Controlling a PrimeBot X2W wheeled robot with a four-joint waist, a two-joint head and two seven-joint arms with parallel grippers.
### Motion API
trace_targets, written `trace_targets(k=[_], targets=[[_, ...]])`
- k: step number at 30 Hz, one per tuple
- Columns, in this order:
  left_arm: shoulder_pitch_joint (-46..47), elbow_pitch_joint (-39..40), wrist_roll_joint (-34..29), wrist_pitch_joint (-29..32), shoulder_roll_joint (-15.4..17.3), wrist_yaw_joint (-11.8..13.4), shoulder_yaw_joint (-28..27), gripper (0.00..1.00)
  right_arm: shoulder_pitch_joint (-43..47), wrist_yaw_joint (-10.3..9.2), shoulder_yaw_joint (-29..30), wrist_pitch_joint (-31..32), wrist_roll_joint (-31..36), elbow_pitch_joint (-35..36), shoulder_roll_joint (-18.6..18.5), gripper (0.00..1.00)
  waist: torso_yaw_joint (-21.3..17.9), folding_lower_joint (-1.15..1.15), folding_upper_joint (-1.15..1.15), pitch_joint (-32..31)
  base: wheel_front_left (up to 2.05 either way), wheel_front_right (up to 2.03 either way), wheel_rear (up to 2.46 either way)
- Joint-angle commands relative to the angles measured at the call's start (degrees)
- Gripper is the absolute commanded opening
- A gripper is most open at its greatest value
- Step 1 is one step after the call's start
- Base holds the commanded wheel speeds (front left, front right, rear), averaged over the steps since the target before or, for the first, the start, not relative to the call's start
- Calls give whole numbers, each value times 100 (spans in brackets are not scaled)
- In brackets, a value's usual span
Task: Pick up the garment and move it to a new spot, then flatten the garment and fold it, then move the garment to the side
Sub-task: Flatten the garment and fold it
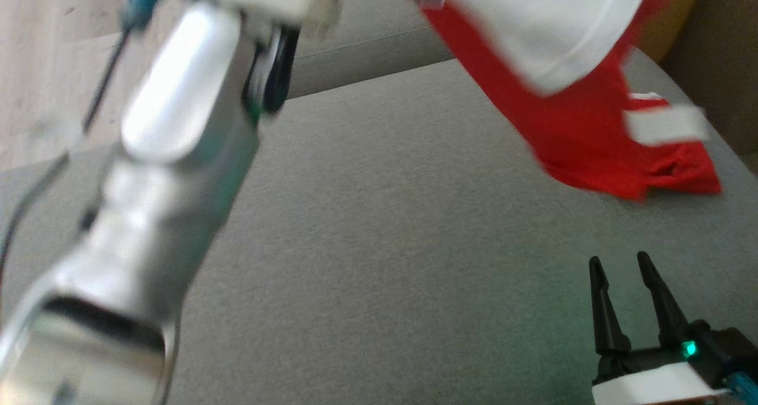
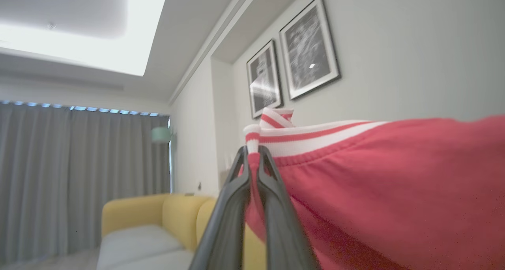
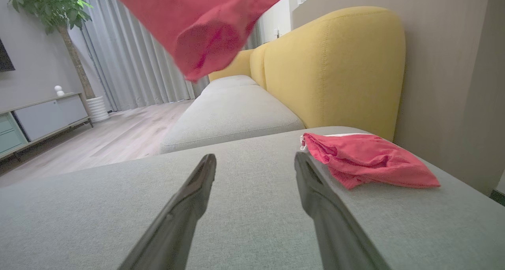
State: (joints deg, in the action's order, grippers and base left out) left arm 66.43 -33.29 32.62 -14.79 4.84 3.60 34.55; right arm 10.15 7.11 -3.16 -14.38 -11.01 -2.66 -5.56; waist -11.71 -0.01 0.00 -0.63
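Now I am holding the red garment (image 2: 394, 191) by its striped trim (image 2: 315, 137) in my clenched left gripper (image 2: 254, 153); my right gripper (image 1: 618, 258) is hovering released, near right.

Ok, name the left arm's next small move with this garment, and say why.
Probably lower the left gripper to lay the garment out on the cushion. It is shut on the garment at its striped trim, and the lower end hangs clear of the grey cushion, so it still has to be laid down. The right gripper is open, low over the cushion.
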Motion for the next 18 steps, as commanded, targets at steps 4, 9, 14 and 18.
trace_targets(k=[4,9,14,18], targets=[[-1804,288,189,-19,387,190,-615,0,-118,37,-73,-62,32,284,-13,100,317,1,0,124,0,0,0],[-3790,678,-96,-20,378,369,-1378,0,-148,37,-12,-62,10,342,-64,100,555,1,0,401,0,0,0],[-4501,634,-529,-20,279,221,-1969,0,-166,37,-49,-62,0,346,-148,100,696,1,0,485,0,0,0],[-4738,663,-903,-20,121,16,-2476,0,-163,37,-37,-62,-5,333,-167,100,822,1,0,446,0,0,0]])
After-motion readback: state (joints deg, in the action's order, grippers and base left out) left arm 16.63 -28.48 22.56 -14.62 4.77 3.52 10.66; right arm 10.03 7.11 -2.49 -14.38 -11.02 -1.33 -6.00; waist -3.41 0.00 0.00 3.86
